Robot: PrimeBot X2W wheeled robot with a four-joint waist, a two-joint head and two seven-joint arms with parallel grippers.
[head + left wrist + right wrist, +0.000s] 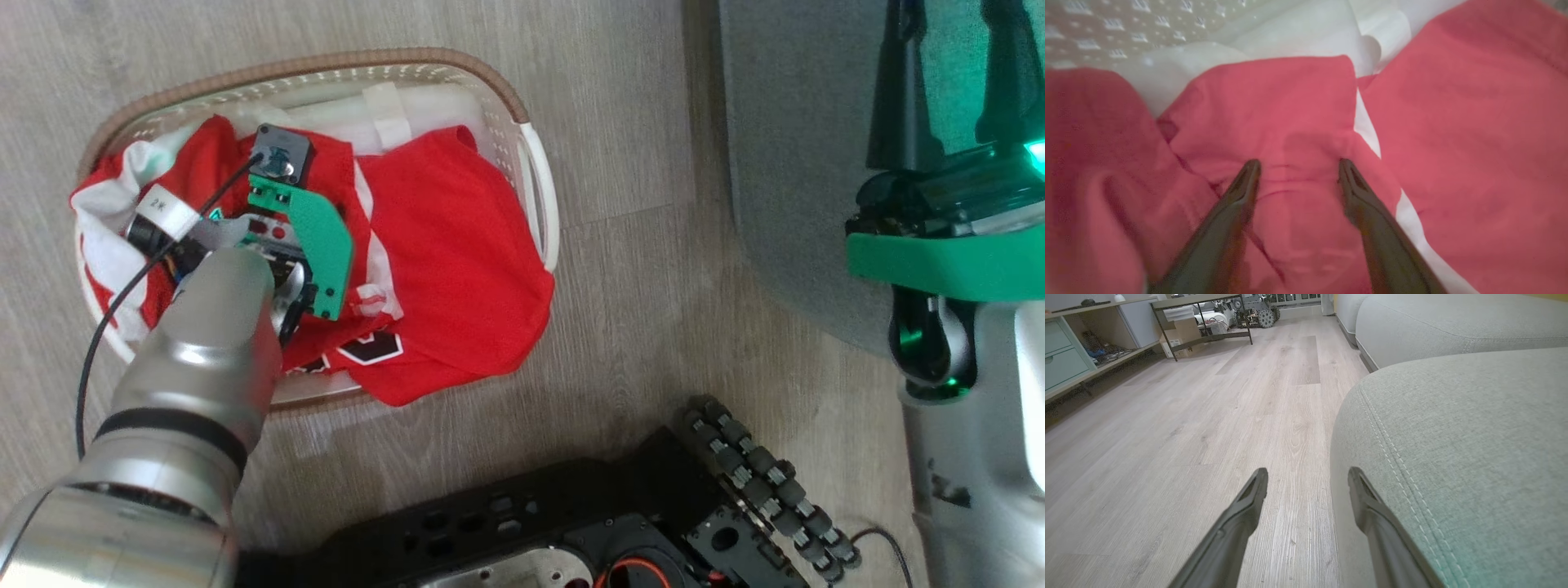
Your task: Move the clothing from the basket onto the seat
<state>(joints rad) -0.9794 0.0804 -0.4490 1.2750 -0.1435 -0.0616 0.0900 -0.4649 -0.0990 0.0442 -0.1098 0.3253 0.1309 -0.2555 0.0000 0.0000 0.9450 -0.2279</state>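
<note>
Pale wood-plank floor (637, 269); basket (540, 188) sits on it, seat (784, 163) off to the robot's right, apart from the basket. Clothing (457, 245) heaped in the basket, one red flap spilling over the rim on the robot's side. Looks light, limp, thin: likely to sag, trail and catch on the rim. Left gripper (1300, 163) spread wide, tips either side of a raised red fold, nothing pinched yet. Best hold, I'd judge: that bunched fold, not a flat panel. Right gripper (1308, 473) spread, empty, by the seat's edge
</note>
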